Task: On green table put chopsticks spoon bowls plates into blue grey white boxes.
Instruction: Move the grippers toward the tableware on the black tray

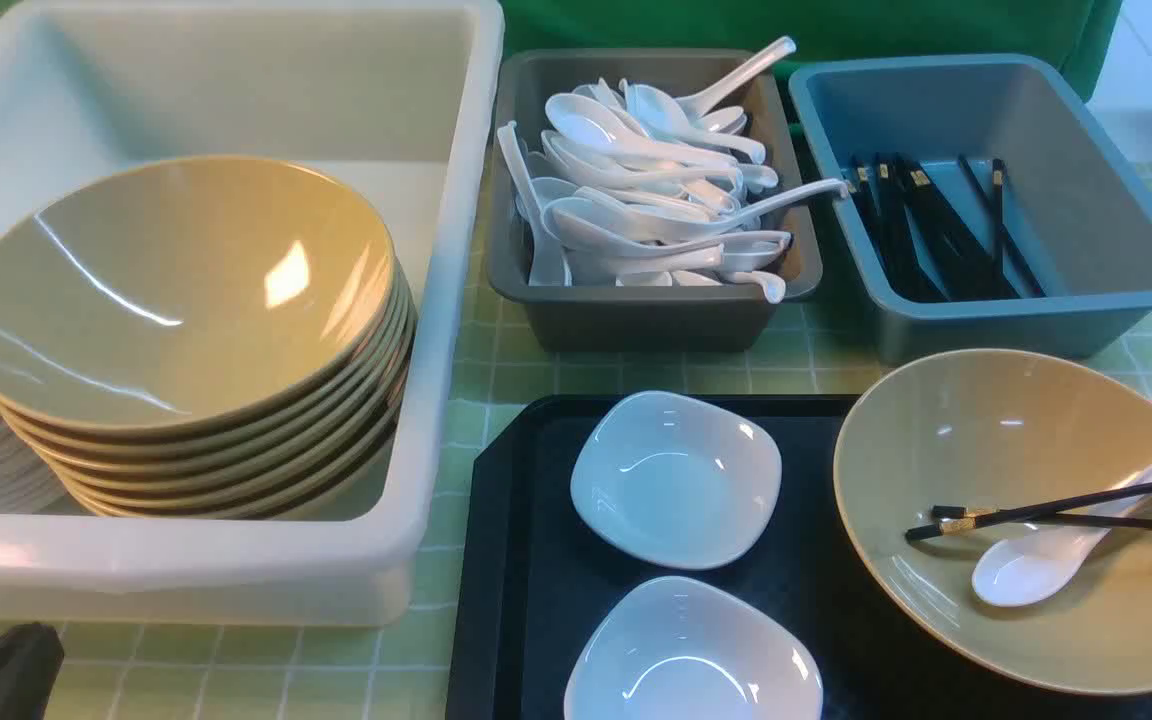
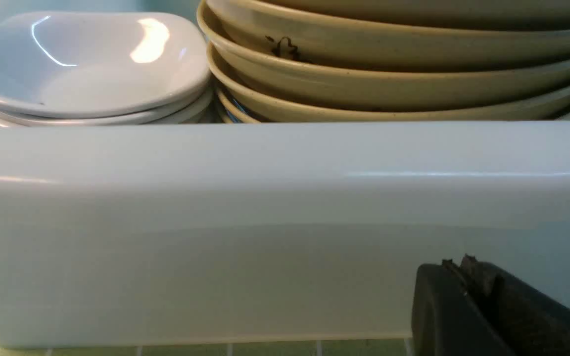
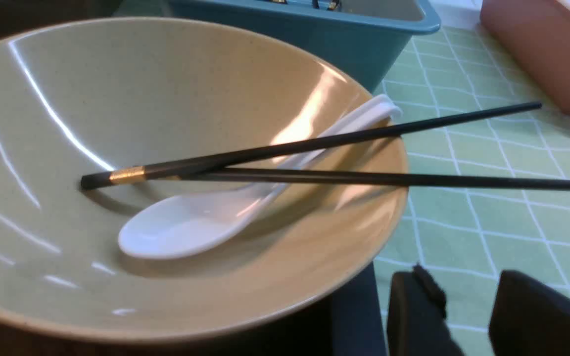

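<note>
So, the count: two small white dishes [image 1: 676, 478] and one tan bowl [image 1: 1016, 440] sit on the black tray [image 1: 516, 560], lower right of the front view. That bowl holds one spoon [image 1: 1036, 565] and two chopsticks [image 1: 1066, 505].

The white box [image 1: 436, 300], upper left, holds the bowl stack [image 1: 176, 290]. Only the left wrist view properly shows the white plate stack [image 2: 87, 64] beside it.

The grey box [image 1: 636, 320] has a spoon heap [image 1: 646, 200], and the blue box [image 1: 1036, 320] has black sticks [image 1: 936, 230].

Right gripper [image 3: 468, 321] jaws are released and empty. Left gripper [image 2: 483, 306]: shut and empty.
</note>
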Controlling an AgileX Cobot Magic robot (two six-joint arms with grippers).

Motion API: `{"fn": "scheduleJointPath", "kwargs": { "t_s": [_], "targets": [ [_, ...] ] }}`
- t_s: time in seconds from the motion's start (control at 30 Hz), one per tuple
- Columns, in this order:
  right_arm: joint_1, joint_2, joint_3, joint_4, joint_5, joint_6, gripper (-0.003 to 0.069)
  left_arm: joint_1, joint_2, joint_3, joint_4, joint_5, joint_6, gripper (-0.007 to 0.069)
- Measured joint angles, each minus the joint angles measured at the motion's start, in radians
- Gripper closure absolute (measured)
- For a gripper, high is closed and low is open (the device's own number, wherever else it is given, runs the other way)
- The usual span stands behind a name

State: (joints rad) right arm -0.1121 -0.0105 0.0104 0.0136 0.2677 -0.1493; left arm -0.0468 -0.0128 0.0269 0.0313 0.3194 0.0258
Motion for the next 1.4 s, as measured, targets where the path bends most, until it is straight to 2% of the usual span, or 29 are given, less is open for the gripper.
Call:
{"fn": "scheduleJointPath", "kwargs": {
  "t_s": [0.93, 1.03, 1.17, 1.27, 1.37, 1.4],
  "targets": [
    [0.000, 0.000, 0.000, 0.000, 0.000, 0.000, 0.0423, 0.000, 0.000, 0.000, 0.008, 0.000, 0.000, 0.0626],
    [0.000, 0.000, 0.001, 0.000, -0.025, 0.000, 0.0423, 0.000, 0.000, 0.000, 0.019, -0.004, 0.000, 0.0626],
    [0.000, 0.000, 0.016, 0.000, -0.139, 0.001, 0.0423, 0.000, 0.000, 0.000, -0.008, -0.063, -0.020, 0.0626],
    [0.000, 0.000, 0.017, 0.000, -0.229, 0.039, 0.0423, 0.000, 0.000, 0.000, -0.049, -0.123, -0.026, 0.0626],
    [0.000, 0.000, 0.017, 0.000, -0.385, 0.257, 0.0423, 0.000, 0.000, 0.000, -0.187, -0.238, -0.074, 0.0626],
    [0.000, 0.000, 0.017, 0.000, -0.416, 0.283, 0.0423, 0.000, 0.000, 0.000, -0.241, -0.273, -0.097, 0.0626]
  ]
}}
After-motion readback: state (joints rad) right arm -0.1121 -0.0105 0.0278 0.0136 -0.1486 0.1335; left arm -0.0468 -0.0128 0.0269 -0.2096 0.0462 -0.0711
